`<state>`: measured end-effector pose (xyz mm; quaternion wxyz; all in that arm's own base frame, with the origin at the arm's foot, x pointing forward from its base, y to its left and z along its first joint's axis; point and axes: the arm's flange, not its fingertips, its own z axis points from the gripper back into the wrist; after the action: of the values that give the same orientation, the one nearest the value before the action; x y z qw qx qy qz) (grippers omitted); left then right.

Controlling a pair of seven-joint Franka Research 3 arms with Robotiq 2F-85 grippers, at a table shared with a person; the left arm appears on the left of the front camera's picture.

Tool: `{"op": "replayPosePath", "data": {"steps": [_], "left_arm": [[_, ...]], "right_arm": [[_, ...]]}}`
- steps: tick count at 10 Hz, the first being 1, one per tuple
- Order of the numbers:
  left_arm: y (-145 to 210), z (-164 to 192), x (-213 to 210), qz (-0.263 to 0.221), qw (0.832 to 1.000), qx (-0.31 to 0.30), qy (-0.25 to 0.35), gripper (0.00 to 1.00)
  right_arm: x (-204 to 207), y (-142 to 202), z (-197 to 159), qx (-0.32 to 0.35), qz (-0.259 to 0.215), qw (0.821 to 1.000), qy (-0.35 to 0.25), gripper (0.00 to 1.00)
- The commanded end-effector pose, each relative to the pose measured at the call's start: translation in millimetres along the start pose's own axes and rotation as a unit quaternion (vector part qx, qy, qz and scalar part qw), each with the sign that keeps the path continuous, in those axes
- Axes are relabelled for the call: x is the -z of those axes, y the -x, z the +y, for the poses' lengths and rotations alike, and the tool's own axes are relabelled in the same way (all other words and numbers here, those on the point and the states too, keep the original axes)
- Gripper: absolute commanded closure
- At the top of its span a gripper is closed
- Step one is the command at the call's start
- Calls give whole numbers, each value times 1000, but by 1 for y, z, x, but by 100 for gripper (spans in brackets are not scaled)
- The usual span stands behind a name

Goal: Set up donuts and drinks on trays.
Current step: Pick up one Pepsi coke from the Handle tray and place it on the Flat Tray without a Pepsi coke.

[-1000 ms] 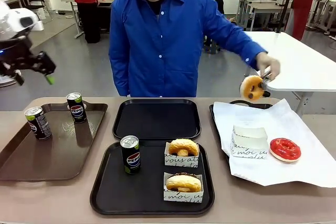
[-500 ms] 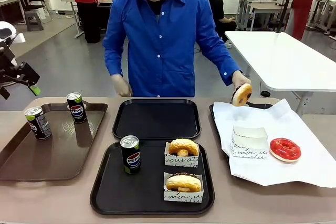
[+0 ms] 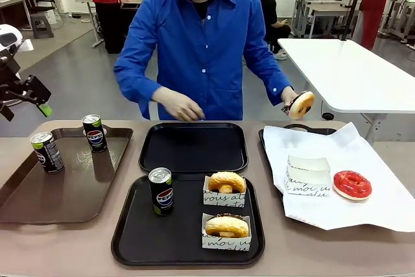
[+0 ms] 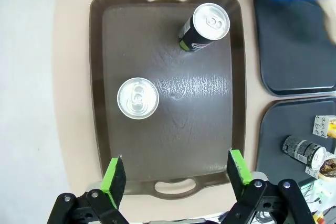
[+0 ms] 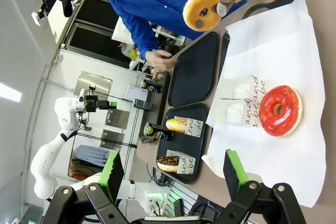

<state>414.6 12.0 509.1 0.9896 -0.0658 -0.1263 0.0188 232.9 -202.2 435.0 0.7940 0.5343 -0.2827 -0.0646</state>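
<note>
The near black tray (image 3: 130, 238) holds one Pepsi can (image 3: 161, 191) and two sleeved donuts (image 3: 226, 183) (image 3: 227, 226). Behind it the far black tray (image 3: 193, 147) is bare. With tongs, the person holds a golden donut (image 3: 301, 104) above the white paper's far edge; it is also in the right wrist view (image 5: 202, 11). Two more cans (image 3: 47, 152) (image 3: 94, 132) stand on the brown tray (image 3: 65, 192). My left gripper (image 3: 24, 111) hangs open high above that tray (image 4: 173, 129), over the cans (image 4: 137, 98) (image 4: 206, 26). My right gripper (image 5: 173, 174) is open, holding nothing.
At the right, white paper (image 3: 337, 209) covers another tray and carries a red glazed donut (image 3: 352, 184) and a stack of empty sleeves (image 3: 307, 174). The person's other hand (image 3: 181, 105) hovers over the far tray's back edge.
The person swung the tonged donut in from the right to the paper's far edge and brought the other hand forward. My left gripper dropped lower and moved left, then held.
</note>
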Motion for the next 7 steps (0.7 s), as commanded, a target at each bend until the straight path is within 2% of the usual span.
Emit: {"op": "replayPosePath", "data": {"steps": [1,5,7], "left_arm": [[-16,2,18,19,999,-26,-39,0],[-50,13,64,63,992,-45,-105,0],[-58,13,78,73,991,-51,-100,0]], "right_arm": [[0,-1,-1,-7,-4,1000,-9,0],[0,-1,-1,-7,-4,1000,-9,0],[0,-1,-1,-7,-4,1000,-9,0]]}}
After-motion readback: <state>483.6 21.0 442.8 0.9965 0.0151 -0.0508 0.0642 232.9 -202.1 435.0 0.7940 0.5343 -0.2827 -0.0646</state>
